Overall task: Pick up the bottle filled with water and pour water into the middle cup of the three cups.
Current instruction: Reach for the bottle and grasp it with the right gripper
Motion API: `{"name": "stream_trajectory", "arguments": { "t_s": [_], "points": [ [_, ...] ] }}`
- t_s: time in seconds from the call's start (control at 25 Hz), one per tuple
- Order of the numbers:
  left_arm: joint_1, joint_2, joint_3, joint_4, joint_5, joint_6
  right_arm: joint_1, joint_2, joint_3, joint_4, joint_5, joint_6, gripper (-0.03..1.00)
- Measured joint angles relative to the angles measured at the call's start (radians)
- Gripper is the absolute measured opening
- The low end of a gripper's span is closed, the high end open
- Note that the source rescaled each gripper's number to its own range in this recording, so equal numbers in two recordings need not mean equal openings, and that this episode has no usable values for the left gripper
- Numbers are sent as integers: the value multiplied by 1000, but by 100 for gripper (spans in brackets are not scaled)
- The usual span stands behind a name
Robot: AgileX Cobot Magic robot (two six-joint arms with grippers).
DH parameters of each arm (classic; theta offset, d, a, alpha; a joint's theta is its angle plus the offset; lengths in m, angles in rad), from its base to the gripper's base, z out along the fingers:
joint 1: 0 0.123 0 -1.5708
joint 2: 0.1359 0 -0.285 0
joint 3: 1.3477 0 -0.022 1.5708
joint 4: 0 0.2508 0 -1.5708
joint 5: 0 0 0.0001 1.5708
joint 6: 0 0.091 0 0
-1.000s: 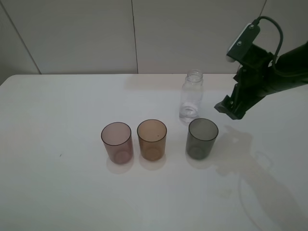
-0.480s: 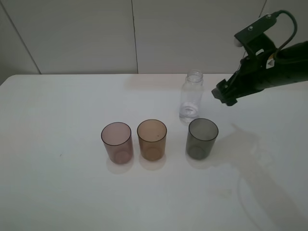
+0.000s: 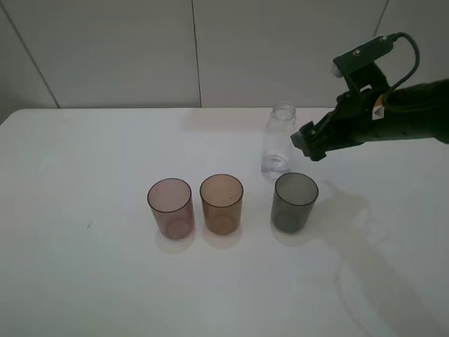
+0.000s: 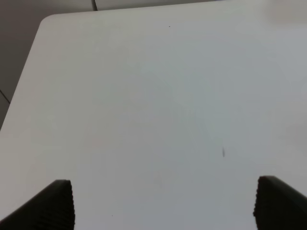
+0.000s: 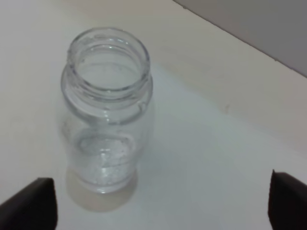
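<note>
In the last second our right gripper (image 3: 307, 142) has risen from a lower, downward-pointing pose well to the right of the bottle (image 3: 279, 144). It has turned more level and come in toward the bottle. In the high view its tip is now just beside the bottle's right side, at about shoulder height, but we see no contact yet. Its jaws are spread wide. In the right wrist view the 2 fingertips sit far apart at the edges, and the bottle stands ahead of them, not yet between them.

The bottle has not moved. It stands upright on the table (image 3: 84, 281), just behind the grey cup (image 3: 295, 202), with its neck uncapped and a little water at the bottom. The 3 cups stay in their row: the pink cup (image 3: 170, 208), the middle cup (image 3: 222, 203) and the grey cup.

We judge that the approach is almost finished and the grasp comes next, so nothing is poured yet.

The left gripper (image 4: 168, 206) is also spread, holding nothing, over bare table.
</note>
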State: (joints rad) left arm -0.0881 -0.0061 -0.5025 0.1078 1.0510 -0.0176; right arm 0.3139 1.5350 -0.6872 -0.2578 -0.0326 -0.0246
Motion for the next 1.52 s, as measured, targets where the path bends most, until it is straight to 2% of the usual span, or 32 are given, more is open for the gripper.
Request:
{"name": "stream_trajectory", "arguments": {
  "t_s": [0.12, 0.44, 0.64, 0.88, 1.12, 1.52],
  "points": [
    [0, 0, 0, 0, 0, 0, 0, 7, 32, -23, -63, 66, 90],
    [0, 0, 0, 0, 0, 0, 34, 68, 42, -25, -163, 106, 90],
    [0, 0, 0, 0, 0, 0, 36, 106, 42, -34, -220, 206, 90],
    [0, 0, 0, 0, 0, 0, 36, 122, 46, -125, -282, 320, 90],
    [0, 0, 0, 0, 0, 0, 36, 199, 46, -144, -360, 337, 90],
    [0, 0, 0, 0, 0, 0, 36, 292, 45, -69, -505, 336, 90]
  ]
}}
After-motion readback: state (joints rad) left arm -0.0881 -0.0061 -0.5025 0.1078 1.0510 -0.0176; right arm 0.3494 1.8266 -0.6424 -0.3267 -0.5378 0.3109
